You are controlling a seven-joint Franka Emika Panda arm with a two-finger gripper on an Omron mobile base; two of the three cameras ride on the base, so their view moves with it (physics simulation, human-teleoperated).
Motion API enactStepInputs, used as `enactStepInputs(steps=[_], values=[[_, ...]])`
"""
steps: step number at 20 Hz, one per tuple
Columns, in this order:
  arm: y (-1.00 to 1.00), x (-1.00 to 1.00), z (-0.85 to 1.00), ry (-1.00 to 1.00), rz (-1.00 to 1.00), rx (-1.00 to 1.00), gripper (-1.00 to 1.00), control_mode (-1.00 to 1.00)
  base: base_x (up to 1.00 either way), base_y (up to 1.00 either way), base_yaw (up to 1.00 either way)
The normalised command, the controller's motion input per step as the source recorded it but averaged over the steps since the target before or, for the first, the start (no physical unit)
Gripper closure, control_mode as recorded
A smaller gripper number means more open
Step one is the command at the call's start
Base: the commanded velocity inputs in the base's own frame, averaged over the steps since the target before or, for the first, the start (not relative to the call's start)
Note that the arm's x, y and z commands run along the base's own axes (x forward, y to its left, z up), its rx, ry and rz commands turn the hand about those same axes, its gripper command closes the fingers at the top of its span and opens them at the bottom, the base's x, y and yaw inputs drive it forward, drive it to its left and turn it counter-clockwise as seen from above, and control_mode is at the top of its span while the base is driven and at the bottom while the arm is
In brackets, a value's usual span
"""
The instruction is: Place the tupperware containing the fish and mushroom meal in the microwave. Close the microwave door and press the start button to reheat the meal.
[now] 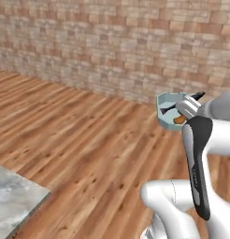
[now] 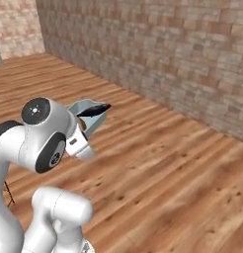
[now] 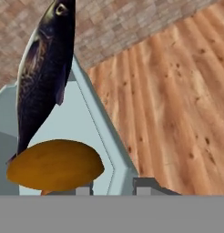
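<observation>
brick wall and plank floor (image 1: 79, 140) run across both base views, with a corner of grey marble counter (image 1: 14, 196) at the lower left of the left base view. at the right middle of that view the tupperware (image 1: 167, 105) hangs in the air off the end of the white arm; in the right base view it sits at the left middle, just past the wrist. the gripper (image 3: 113, 184) is clamped on the tub's wall at the rim, its two dark tips straddling the pale-blue edge at the bottom of the hand view. inside, the dark fish (image 3: 43, 73) leans upward against the wall while the orange-brown mushroom (image 3: 54, 164) rests low near the fingers. the tub seems carried high and roughly level, probably so the meal stays in during travel toward the microwave.
</observation>
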Motion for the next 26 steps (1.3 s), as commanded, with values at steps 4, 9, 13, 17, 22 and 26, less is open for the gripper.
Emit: enactStepInputs(steps=[4, 9, 13, 17, 22, 26], values=[[0.00, 0.00, 0.00, 0.00, 0.00, 0.00, 1.00, 1.00, 1.00, -0.16, 0.38], [0.00, 0.00, 0.00, 0.00, 0.00, 0.00, 1.00, 1.00, 1.00, -0.03, 0.42], [0.00, 0.00, 0.00, 0.00, 0.00, 0.00, 1.00, 1.00, 1.00, 0.00, 0.42], [0.00, 0.00, 0.00, 0.00, 0.00, 0.00, 1.00, 1.00, 1.00, 0.00, 0.40], [0.00, 0.00, 0.00, 0.00, 0.00, 0.00, 1.00, 1.00, 1.00, 0.00, 0.36], [0.00, 0.00, 0.00, 0.00, 0.00, 0.00, 1.00, 1.00, 1.00, 0.00, 0.31]])
